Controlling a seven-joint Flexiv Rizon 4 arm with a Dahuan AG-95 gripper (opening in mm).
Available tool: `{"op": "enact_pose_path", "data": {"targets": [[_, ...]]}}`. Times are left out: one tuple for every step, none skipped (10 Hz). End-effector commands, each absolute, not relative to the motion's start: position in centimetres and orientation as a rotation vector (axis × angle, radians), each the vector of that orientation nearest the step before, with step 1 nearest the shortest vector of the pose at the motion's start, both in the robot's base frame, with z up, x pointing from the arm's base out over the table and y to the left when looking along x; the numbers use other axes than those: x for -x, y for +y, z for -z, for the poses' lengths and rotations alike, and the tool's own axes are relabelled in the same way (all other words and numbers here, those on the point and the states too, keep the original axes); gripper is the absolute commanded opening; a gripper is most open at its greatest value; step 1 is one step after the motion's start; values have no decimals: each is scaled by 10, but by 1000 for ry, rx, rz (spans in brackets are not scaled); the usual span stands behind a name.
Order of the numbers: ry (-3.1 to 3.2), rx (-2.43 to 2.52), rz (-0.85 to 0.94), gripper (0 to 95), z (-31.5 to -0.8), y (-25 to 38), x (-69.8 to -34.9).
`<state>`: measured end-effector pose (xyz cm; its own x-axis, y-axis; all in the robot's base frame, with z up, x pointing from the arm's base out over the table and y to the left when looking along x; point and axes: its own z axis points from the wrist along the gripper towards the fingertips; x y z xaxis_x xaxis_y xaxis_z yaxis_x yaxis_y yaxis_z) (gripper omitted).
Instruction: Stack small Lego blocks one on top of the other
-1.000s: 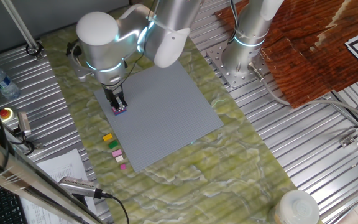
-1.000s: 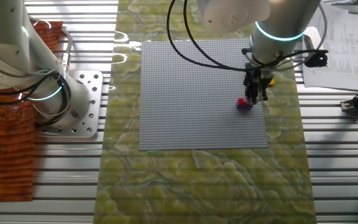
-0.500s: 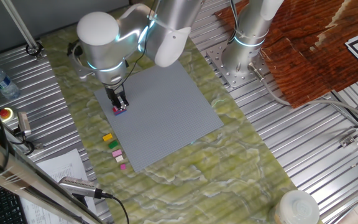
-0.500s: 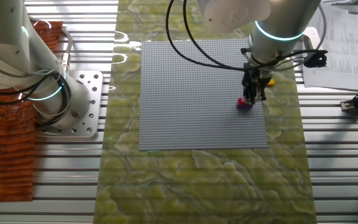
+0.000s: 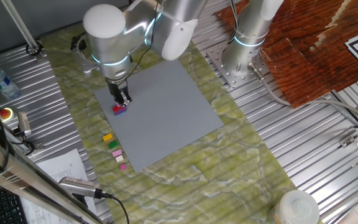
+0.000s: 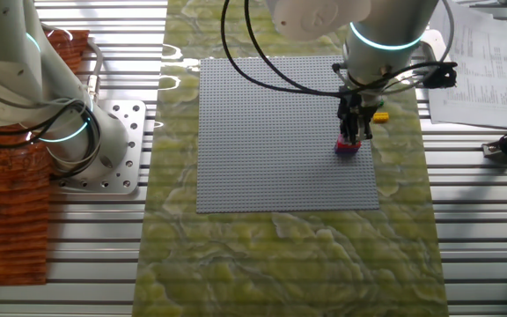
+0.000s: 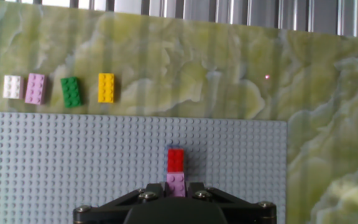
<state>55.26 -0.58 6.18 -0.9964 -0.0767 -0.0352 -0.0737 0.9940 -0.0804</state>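
Red brick seated on the purple one; the next brick waits.

One fixed view: gripper (image 5: 123,99) hovers just above the stack (image 5: 119,109); jaw state unclear.
Other fixed view: stack (image 6: 347,147) sits near the baseplate (image 6: 271,132) edge.
Hand view: fingers hidden, stack (image 7: 176,168) directly ahead; next, I judge, fetch the yellow brick (image 7: 106,87).

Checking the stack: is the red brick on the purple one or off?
On. The red brick sits atop the purple brick on the grey baseplate, covering only part of it.
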Motion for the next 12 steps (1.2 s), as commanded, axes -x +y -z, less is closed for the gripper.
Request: {"op": "enact_pose_path", "data": {"targets": [[3083, 109, 126, 0, -59, -7, -555], [3082, 109, 127, 0, -59, -7, -555], [3082, 109, 128, 0, -58, -8, -556], [3085, 107, 127, 0, -57, -8, -556], [3085, 102, 124, 0, -57, -8, -556], [3084, 102, 122, 0, -57, -8, -556], [3082, 100, 117, 0, -56, -9, -554], [3081, 95, 109, 0, -55, -9, -554], [3080, 94, 107, 0, -55, -9, -553], [3079, 91, 104, 0, -54, -8, -554], [3076, 82, 100, 0, -53, -6, -554], [3075, 79, 100, 0, -53, -5, -554]]}}
